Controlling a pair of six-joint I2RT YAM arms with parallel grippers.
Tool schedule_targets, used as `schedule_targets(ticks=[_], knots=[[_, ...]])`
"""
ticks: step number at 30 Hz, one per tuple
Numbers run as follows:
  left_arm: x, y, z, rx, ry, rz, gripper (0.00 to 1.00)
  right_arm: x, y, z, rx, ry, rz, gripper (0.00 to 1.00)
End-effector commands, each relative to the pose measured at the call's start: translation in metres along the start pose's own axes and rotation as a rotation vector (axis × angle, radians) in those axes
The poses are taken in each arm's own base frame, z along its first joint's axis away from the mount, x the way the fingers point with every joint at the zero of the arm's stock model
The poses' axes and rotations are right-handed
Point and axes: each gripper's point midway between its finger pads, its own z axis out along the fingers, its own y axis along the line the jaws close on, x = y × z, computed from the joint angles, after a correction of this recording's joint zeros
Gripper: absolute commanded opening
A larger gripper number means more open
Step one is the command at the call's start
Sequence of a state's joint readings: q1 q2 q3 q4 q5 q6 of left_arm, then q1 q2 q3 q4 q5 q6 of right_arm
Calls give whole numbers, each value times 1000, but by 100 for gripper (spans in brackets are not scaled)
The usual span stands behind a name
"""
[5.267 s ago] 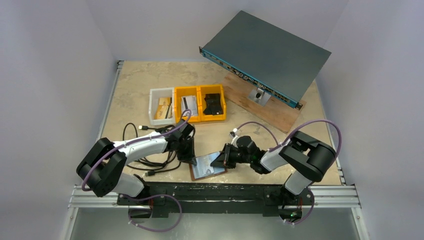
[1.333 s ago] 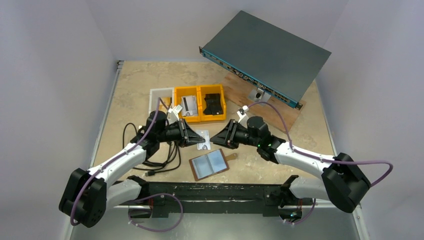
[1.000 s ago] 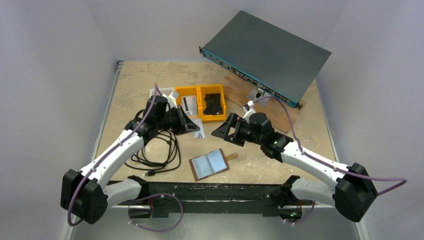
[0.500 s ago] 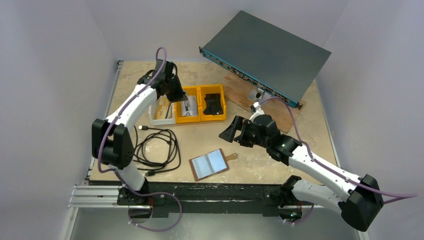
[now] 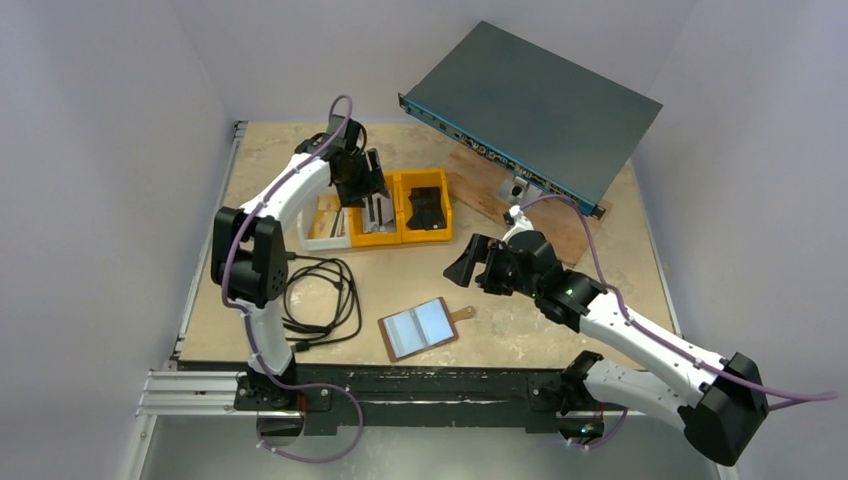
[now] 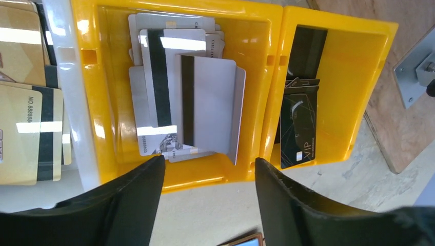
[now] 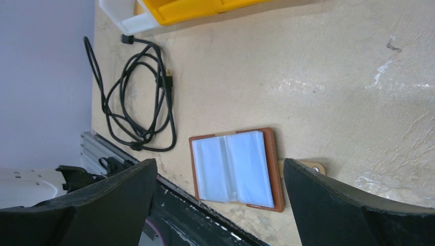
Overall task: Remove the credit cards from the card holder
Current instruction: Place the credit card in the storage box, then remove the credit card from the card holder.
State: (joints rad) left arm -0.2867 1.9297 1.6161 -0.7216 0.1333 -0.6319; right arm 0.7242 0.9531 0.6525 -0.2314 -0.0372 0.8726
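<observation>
The left end effector (image 6: 209, 163) hangs spread and empty over the yellow bin (image 6: 205, 6) holding the credit cards (image 6: 164, 87). The top one lies on the pile, clear of the divider. The right end effector (image 7: 220, 163), also spread, hovers above the open card holder (image 7: 236, 174) on the worktop (image 7: 308, 77).

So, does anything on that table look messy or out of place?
One thing: the top grey card in the middle yellow bin sits crooked, resting on the other cards, clear of the bin's walls. The black cable lies in a loose tangle. Nothing looks spilled or broken.
</observation>
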Motion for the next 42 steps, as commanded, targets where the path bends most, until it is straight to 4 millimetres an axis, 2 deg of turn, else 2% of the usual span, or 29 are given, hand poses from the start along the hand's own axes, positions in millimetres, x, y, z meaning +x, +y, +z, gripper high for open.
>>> schedule_targets(ticks=[1,4,7,11,13,15,17,20,27,32,38,42], knots=[[-23,-9,-42,41,-90,37,67,-15,6,3,9,-37,-43,95],[-17,-8,-65,48,-109,39,69,-12,7,7,11,-23,-59,95],[-1,-6,-86,79,-118,23,69,-3,12,14,18,1,-90,94],[31,-1,-107,140,-120,7,69,22,25,28,32,53,-151,91],[47,5,-120,159,-128,10,69,36,31,36,40,86,-190,86],[66,15,-125,164,-118,15,69,49,33,44,56,116,-229,81],[86,24,-127,167,-99,14,69,64,38,50,71,144,-279,75],[115,39,-125,167,-65,4,69,81,41,59,109,170,-344,72],[152,52,-125,199,-16,-21,69,116,38,78,195,240,-453,68],[165,57,-121,212,9,-20,70,136,28,88,271,293,-507,67],[168,52,-117,244,30,-12,70,148,20,94,322,337,-533,66],[168,49,-115,257,38,-5,70,159,12,96,350,382,-513,60]])
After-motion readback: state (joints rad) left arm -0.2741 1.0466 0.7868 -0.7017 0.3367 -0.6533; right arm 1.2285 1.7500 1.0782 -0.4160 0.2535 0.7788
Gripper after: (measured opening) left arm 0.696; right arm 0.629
